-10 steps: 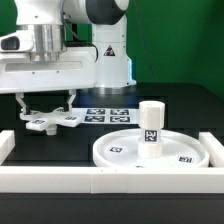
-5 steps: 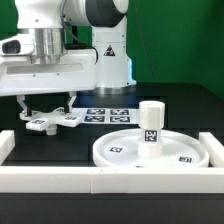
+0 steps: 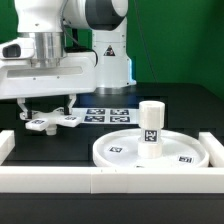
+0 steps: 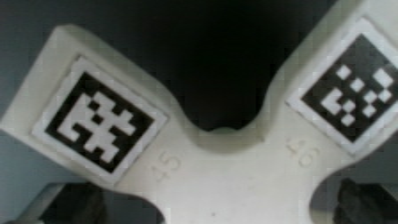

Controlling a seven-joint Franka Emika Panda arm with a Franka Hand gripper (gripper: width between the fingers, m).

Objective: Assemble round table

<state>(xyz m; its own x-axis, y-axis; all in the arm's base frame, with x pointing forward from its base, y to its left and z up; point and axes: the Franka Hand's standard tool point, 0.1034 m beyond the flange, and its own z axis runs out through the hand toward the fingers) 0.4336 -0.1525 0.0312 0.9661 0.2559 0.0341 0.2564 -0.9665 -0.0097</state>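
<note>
White plastic parts. The disc (image 3: pixel 128 158) lies at the table's front edge, toward the exterior view's right. The leg (image 3: pixel 151 125) stands upright on its centre, so I judge that step done. The cross base (image 3: pixel 50 122) lies flat around mid-table, exterior view's left. My gripper (image 3: pixel 47 106) straddles it, jaws spread wide. Left to do: fit the base to the leg.

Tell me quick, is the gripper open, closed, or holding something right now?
Gripper: fingers sit apart on either side of the cross-shaped base; whether they are clamping it cannot be told.
</note>
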